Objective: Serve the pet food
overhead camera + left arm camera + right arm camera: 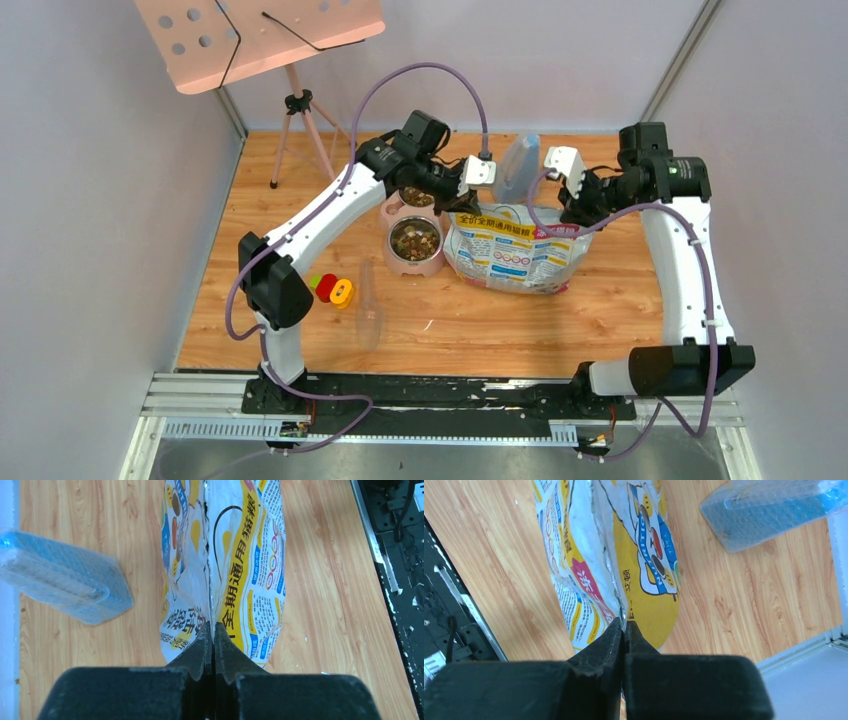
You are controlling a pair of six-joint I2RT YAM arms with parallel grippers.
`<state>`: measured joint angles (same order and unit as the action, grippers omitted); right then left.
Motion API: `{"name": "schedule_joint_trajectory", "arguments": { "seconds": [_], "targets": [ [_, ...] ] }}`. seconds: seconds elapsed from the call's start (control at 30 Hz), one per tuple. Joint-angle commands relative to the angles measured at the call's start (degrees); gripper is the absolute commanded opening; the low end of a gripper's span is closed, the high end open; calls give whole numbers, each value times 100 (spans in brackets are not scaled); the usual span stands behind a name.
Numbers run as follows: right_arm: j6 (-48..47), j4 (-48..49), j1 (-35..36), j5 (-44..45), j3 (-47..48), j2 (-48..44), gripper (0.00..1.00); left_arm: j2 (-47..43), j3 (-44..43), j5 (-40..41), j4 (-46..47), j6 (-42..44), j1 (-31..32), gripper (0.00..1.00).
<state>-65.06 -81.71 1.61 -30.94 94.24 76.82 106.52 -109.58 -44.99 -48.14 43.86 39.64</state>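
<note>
The pet food (415, 240) is a heap of brown kibble in a pink bowl (392, 258) left of centre. More kibble shows just behind it, under my left arm. The white-yellow-pink printed bag (515, 255) stands to the right of the bowl. My left gripper (463, 188) is shut on the bag's top left edge. In the left wrist view its fingers (214, 626) pinch the bag's seam (250, 555). My right gripper (572, 207) is shut on the top right edge. In the right wrist view it (624, 622) pinches the bag's seam (644, 555).
A blue translucent container (517, 165) stands behind the bag and also shows in both wrist views (60, 582) (769, 510). A red-and-yellow toy (333, 290) and a clear plastic scoop (369, 312) lie in front of the bowl. A pink music stand (255, 35) stands at the back left.
</note>
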Motion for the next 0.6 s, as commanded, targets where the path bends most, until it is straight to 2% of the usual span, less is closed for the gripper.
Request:
{"name": "schedule_joint_trajectory", "arguments": {
  "seconds": [0.0, 0.17, 0.2, 0.23, 0.3, 0.33, 0.43, 0.57],
  "targets": [
    [-151, 103, -497, -286, 678, -18, 0, -260, -576, -345, -105, -233, -305, 0],
    [206, 869, -495, -606, 29, -350, 0, -499, 171, 317, 960, -992, -57, 1],
    [251, 960, -495, -615, -74, -403, 0, -502, 212, 329, 1086, -1050, -36, 7],
    [278, 1017, -495, -626, -162, -446, 0, -502, 280, 327, 1148, -1203, -27, 22],
    [303, 1045, -495, -631, -235, -490, 0, -489, 355, 248, 1394, -1482, -8, 38],
    [312, 1046, -495, -632, -239, -491, 0, -465, 357, 110, 1535, -1554, 14, 40],
    [331, 1047, -495, -631, -217, -471, 0, -307, 217, -322, 1614, -1727, 83, 44],
    [336, 1048, -495, -635, -178, -448, 0, -50, -25, -602, 1485, -1708, 282, 43]
  ]
}}
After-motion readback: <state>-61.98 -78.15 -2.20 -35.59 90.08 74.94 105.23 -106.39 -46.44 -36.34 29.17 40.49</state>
